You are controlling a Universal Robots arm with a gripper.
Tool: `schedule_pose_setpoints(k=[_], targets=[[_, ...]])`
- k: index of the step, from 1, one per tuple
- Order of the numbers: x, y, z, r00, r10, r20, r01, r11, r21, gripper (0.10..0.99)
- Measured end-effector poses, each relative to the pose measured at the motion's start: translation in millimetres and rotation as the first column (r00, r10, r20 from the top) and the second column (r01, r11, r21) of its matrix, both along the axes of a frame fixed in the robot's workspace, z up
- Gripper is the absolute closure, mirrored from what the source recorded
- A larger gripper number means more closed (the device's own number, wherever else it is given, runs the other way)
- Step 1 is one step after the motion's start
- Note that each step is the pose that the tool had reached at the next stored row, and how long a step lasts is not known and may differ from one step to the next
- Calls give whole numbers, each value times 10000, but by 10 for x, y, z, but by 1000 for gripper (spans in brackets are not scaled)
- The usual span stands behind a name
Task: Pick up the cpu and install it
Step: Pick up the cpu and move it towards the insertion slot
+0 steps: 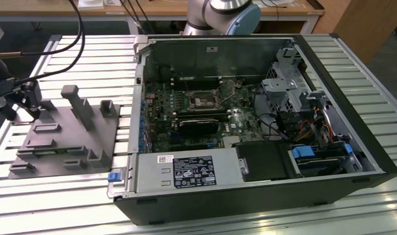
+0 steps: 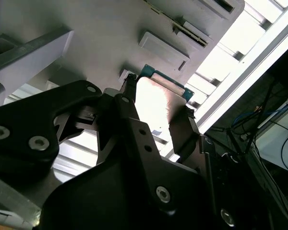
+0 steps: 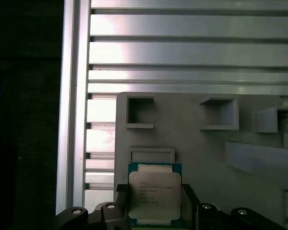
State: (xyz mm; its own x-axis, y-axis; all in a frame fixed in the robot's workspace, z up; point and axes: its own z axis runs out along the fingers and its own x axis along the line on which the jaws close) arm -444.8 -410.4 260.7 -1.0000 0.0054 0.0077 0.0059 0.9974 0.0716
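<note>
Partly finger-hidden, cpu (image 3: 154, 199) clamped in gripper (image 3: 154, 192).

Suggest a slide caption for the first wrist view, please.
Claw gripping the cpu by opposite edges at the grey plate on the slatted table.

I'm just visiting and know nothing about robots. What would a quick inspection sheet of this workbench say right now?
Surface: slatted metal table carrying a grey plate and an open computer case.
Job's things: chip at the grey plate, beside an empty frame; lifted.
Clutter: nothing seen.
Grippers: gripper shut on the chip's two sides.
Cables: black cables at the exterior view's left; wires inside the case.
Surroundings: robot arm and wooden desk behind the table.
</note>
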Motion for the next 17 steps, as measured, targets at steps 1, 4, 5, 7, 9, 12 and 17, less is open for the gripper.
schedule_pose_setpoints(k=[1, 4, 5, 7, 9, 12, 17], targets=[[0, 0, 4, 10000, 0, 0, 0, 10000, 0, 561], [0, 0, 16, 10000, 0, -1, 0, 10000, -1, 561], [0, 0, 19, 10000, 0, -1, 0, 10000, 0, 561], [0, 0, 27, 10000, 0, -1, 0, 10000, -1, 561], [0, 0, 35, 10000, 0, -1, 0, 10000, -1, 561], [0, 0, 48, 10000, 0, -1, 0, 10000, 0, 561], [0, 0, 67, 10000, 0, -2, 0, 10000, -1, 561]])
